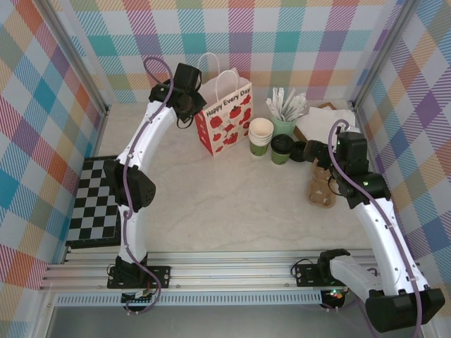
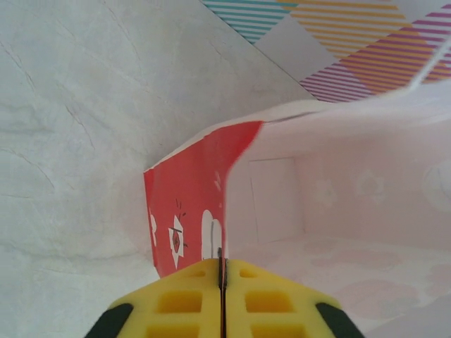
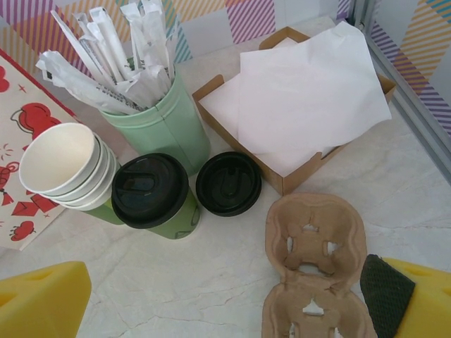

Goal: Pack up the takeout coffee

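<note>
- Dark-green paper cup with round black plastic lid (image 3: 151,193), the takeout coffee, stands upright on the pale marbled table (image 1: 211,211), right of the white paper bag with red fruit print (image 1: 224,120) and apart from it.
- Stack of cream paper cups (image 3: 67,165) touches the coffee's left side; pale mint-green cup of white wrapped sticks (image 3: 158,120) just behind.
- Loose round black lid (image 3: 228,183) lies flat just right of the coffee.
- Brown cardboard tray of white paper sheets (image 3: 303,105) behind the lid; brown moulded-pulp cup carrier (image 3: 313,243) nearer the arms.
- Left gripper (image 2: 222,282) pinched closed on the bag's top rim, paper wall between the yellow fingers (image 2: 176,303).
- Right gripper (image 3: 225,296) spread wide, holding nothing, above the table near the coffee.
</note>
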Available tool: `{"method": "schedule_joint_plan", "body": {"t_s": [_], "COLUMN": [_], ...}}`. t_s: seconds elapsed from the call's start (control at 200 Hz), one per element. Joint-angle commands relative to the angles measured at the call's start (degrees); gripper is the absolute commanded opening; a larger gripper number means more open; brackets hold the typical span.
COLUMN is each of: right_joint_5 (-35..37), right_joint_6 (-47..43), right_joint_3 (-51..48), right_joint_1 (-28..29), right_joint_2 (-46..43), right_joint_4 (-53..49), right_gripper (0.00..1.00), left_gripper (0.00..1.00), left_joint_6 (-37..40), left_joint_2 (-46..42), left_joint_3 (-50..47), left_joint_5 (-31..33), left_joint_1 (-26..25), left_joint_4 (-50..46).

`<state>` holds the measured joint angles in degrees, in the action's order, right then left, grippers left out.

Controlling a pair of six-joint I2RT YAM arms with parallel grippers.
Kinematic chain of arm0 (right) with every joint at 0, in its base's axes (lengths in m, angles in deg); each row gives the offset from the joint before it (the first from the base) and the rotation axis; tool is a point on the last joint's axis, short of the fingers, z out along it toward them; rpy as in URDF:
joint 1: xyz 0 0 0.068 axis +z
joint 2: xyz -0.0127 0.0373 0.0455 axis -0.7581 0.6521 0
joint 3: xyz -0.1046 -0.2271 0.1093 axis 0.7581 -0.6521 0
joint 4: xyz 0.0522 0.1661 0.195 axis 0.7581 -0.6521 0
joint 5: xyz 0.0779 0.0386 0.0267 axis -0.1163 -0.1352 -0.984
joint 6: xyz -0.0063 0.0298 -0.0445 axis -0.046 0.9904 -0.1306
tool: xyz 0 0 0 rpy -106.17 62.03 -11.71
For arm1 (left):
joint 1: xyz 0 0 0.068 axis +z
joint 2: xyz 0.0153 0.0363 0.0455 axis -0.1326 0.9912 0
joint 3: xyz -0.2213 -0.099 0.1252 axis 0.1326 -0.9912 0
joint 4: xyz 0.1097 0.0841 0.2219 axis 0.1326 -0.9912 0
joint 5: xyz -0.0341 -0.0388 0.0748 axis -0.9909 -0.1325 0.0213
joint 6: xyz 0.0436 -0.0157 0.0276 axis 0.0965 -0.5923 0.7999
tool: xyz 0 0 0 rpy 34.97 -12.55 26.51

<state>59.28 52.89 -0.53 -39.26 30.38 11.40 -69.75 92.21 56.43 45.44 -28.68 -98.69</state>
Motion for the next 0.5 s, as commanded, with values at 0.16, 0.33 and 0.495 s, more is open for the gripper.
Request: {"method": "schedule_joint_plan", "body": {"t_s": [0.16, 0.33, 0.495], "right_joint_5": [-1.00, -2.22, -4.08], "right_joint_6": [4.35, 5.54, 6.97], "right_joint_3": [1.67, 3.42, 4.84], "right_joint_1": [-0.29, -0.40, -0.38], "right_joint_2": [2.29, 5.63, 8.83], "right_joint_4": [-1.26, -2.32, -4.57], "right_gripper": [1.00, 1.00, 1.00], "left_gripper": [0.00, 0.00, 0.01], "left_joint_6": [4.26, 3.20, 0.05], "left_joint_2": [-13.47, -24.25, -35.16], "left_joint_3": [-10.00, -24.06, -37.94], "left_joint_5": [0.24, -4.03, -7.23], "left_joint_1": [0.32, 0.32, 0.22], "left_joint_4": [-3.08, -0.08, 2.95]}}
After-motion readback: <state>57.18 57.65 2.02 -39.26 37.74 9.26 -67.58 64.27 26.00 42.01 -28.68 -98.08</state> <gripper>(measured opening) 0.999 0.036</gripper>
